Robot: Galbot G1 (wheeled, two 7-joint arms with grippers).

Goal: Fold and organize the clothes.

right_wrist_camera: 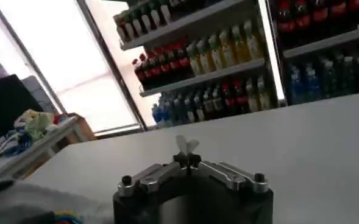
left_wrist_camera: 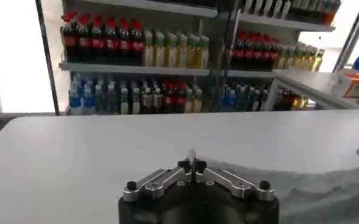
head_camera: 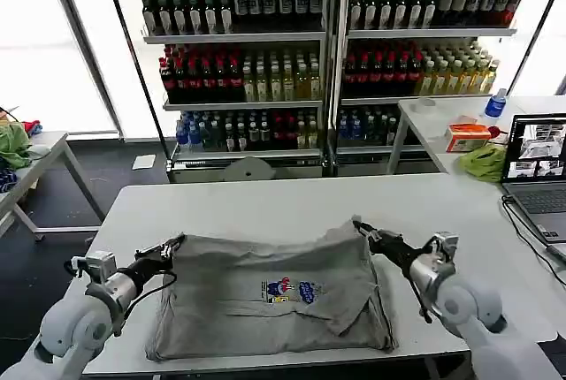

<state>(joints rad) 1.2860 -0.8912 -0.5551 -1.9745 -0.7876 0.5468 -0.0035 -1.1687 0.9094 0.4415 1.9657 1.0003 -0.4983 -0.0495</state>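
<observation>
A light grey shirt [head_camera: 274, 296] with a small multicoloured chest print lies on the white table [head_camera: 292, 199], folded into a rough rectangle. My left gripper [head_camera: 178, 242] is shut on its far left corner. My right gripper [head_camera: 361, 228] is shut on its far right corner. In the left wrist view the left gripper [left_wrist_camera: 192, 161] pinches a thin edge of cloth, and grey fabric [left_wrist_camera: 344, 195] lies to one side. In the right wrist view a small tuft of cloth sticks up from the shut right gripper [right_wrist_camera: 187, 153], and the shirt's print [right_wrist_camera: 63, 216] shows low in the frame.
Shelves of drink bottles [head_camera: 327, 44] stand behind the table. A side table at the right holds a laptop [head_camera: 535, 163], a lime-green cloth bundle [head_camera: 482, 161] and an orange box [head_camera: 466, 137]. Another small table with cloth [head_camera: 13, 146] is at the left.
</observation>
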